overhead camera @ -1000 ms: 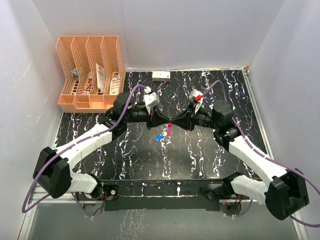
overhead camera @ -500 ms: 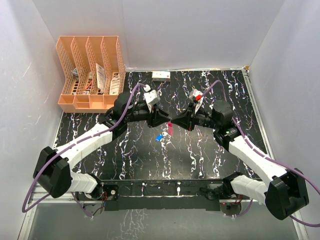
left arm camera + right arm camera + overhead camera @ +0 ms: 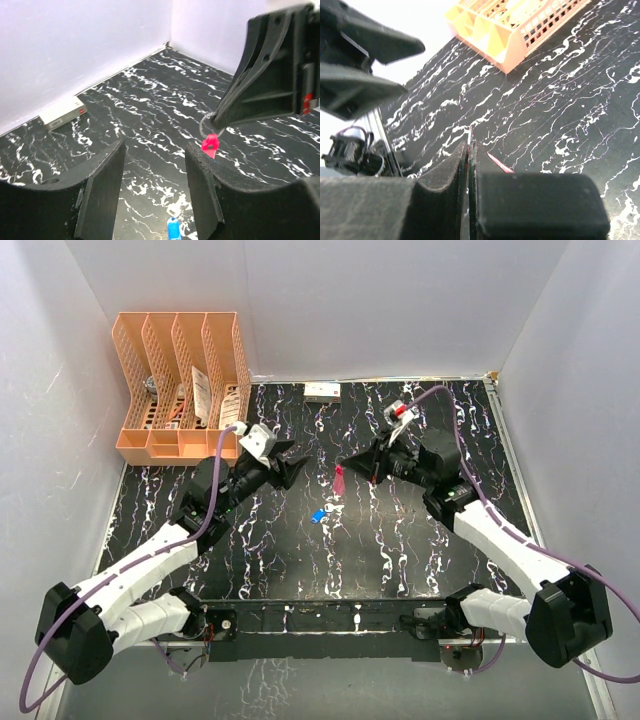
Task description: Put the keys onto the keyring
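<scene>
My right gripper (image 3: 349, 466) is shut on the keyring's thin metal ring (image 3: 204, 125), holding it above the table. The red strap (image 3: 339, 482) hangs down from the ring and also shows beside the shut right fingertips (image 3: 469, 150). Both keys lie on the black marbled table below: the blue-headed one (image 3: 319, 514) and the silvery-white one (image 3: 333, 507). My left gripper (image 3: 293, 459) is open and empty, to the left of the keyring and apart from it. In the left wrist view the blue key (image 3: 173, 229) lies between its fingers (image 3: 202, 190), on the table below.
An orange file organizer (image 3: 180, 385) stands at the back left, with papers in its slots. A small white box (image 3: 322, 391) lies by the back wall. White walls close in the table on three sides.
My left gripper has opened, let go of the keyring and drawn back to the left. My right gripper has stayed shut on the ring and moved slightly back.
</scene>
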You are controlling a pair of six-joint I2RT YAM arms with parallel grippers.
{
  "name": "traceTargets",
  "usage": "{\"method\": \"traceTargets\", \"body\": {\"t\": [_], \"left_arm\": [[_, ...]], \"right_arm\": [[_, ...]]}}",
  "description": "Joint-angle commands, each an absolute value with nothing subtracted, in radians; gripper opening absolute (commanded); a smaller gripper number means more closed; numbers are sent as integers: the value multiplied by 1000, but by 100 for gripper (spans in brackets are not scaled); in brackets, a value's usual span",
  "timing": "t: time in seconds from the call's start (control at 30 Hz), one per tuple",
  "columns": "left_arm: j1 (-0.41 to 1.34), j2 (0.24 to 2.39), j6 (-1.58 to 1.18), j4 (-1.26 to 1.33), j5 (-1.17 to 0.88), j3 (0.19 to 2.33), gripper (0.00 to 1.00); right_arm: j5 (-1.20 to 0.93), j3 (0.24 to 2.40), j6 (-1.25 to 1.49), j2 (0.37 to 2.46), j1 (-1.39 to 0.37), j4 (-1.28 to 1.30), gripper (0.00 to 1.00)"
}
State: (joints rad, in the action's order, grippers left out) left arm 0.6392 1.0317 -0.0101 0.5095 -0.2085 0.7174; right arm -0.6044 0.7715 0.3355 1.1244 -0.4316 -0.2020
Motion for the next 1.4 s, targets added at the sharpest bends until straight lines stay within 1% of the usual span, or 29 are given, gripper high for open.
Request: {"method": "traceTargets", "body": {"t": [0.0,0.17,0.27,0.47,0.6,0.73,0.8,0.87,1.07,1.17,1.37], "left_arm": [[646,1031,-7,652,-60,636,50],[666,1074,11,725,23,611,51],[700,1107,58,783,74,605,55],[829,1203,227,866,219,631,57],[908,1286,325,990,311,634,62],[985,1354,425,1178,423,607,65],[1008,1393,473,1303,470,588,71],[1030,1434,529,1439,505,570,73],[1069,1600,727,1777,512,539,78],[1072,1630,765,1785,504,547,77],[1072,1627,760,1786,491,551,67]], "right_arm": [[-453,870,542,1142,-435,-223,0],[-354,952,670,1177,-442,-147,0],[-315,999,725,1190,-449,-103,0],[-210,1086,754,1220,-479,22,0],[-165,1143,766,1257,-500,98,0],[-105,1161,791,1268,-520,137,0],[-88,1163,801,1272,-528,143,0],[-82,1166,806,1279,-536,149,0],[-80,1166,813,1283,-561,152,0],[-81,1161,815,1276,-567,152,0],[-91,1148,817,1260,-574,160,0]]}}
